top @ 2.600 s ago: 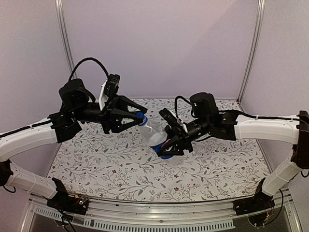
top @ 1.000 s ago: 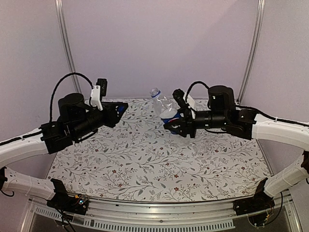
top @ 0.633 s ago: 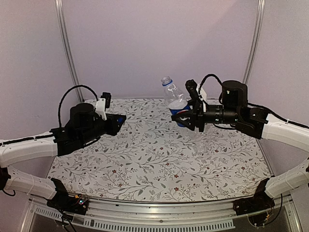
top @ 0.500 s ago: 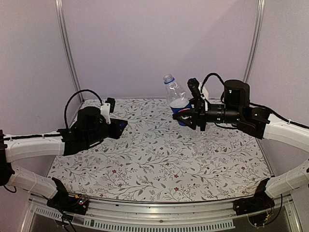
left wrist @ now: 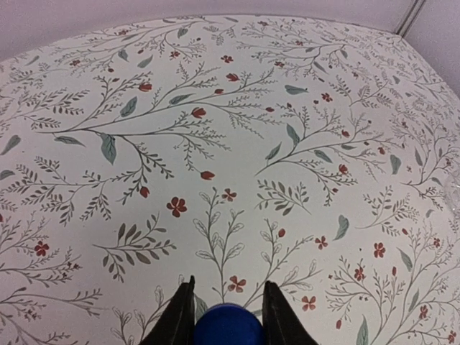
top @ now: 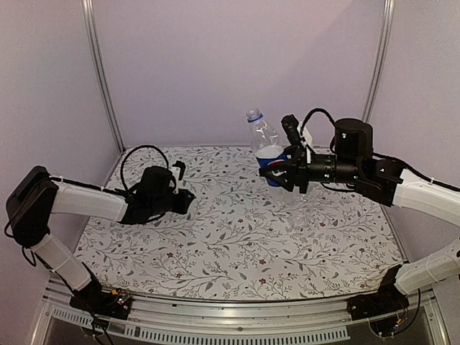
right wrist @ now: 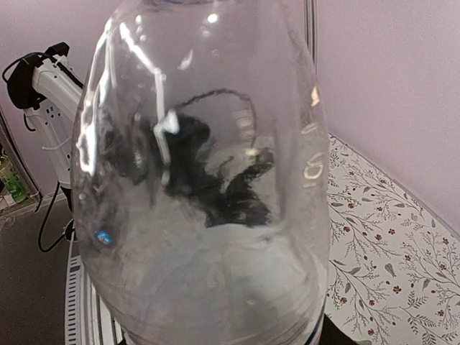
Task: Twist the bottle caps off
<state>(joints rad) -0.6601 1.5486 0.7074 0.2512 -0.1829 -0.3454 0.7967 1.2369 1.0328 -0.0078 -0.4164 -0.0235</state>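
Step in hand, as judged: setting down the removed blue cap [left wrist: 228, 327]. The left gripper [top: 185, 203] hangs low over the table [top: 237, 244] at about 9 o'clock of its centre, fingers closed on the cap, which shows between the fingertips in the left wrist view. The right gripper [top: 284, 171] clamps the labelled band of the Pepsi bottle [top: 264, 140], held high at about 1 o'clock and tilted, with its neck toward 11 o'clock. No blue cap shows on that neck.

To place the cap well, the left gripper should descend until the cap nearly meets the cloth, then part its fingers only a little. Dropped from height, a round cap would probably roll.

Room: bare patterned cloth spreads from 10 through 2 o'clock ahead of the left fingers. The table's left edge lies near at 9 o'clock and the metal front rail [top: 237, 305] at 6 o'clock, so the release is best biased toward 3 o'clock. The arms stand well apart.
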